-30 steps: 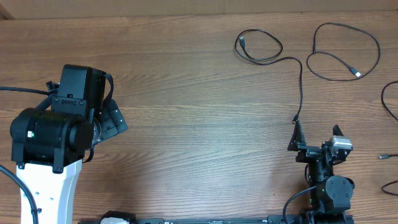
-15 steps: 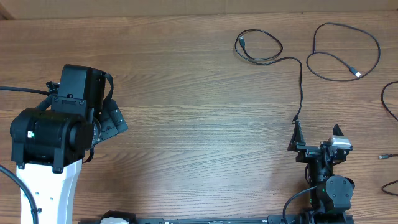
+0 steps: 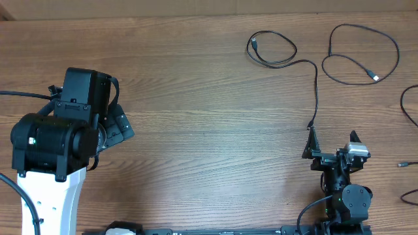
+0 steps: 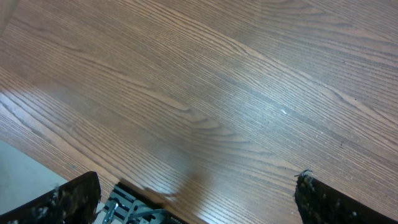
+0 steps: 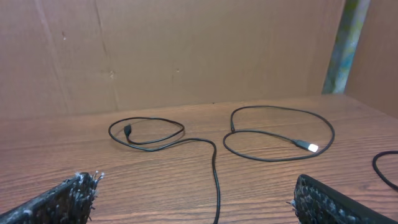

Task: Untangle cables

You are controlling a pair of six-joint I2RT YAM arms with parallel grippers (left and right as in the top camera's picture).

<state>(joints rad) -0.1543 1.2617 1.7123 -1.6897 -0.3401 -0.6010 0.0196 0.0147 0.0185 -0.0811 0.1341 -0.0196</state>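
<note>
Three black cables lie apart at the table's far right. One cable (image 3: 271, 51) forms a small loop, and its tail runs down to a plug just in front of my right gripper (image 3: 333, 147). A second cable (image 3: 362, 55) makes a wider loop with a silver plug (image 3: 375, 78). A third cable (image 3: 406, 108) curves off the right edge. In the right wrist view the first cable (image 5: 147, 132) trails between the open fingers of my right gripper (image 5: 196, 199), which touch nothing, and the second cable (image 5: 280, 134) lies beyond. My left gripper (image 3: 117, 127) (image 4: 199, 193) hangs open over bare wood at the far left.
A cardboard wall (image 5: 186, 50) closes the table's far side. A loose small plug end (image 3: 406, 163) lies at the right edge. The table's front edge and a metal rail (image 4: 134, 208) show below the left gripper.
</note>
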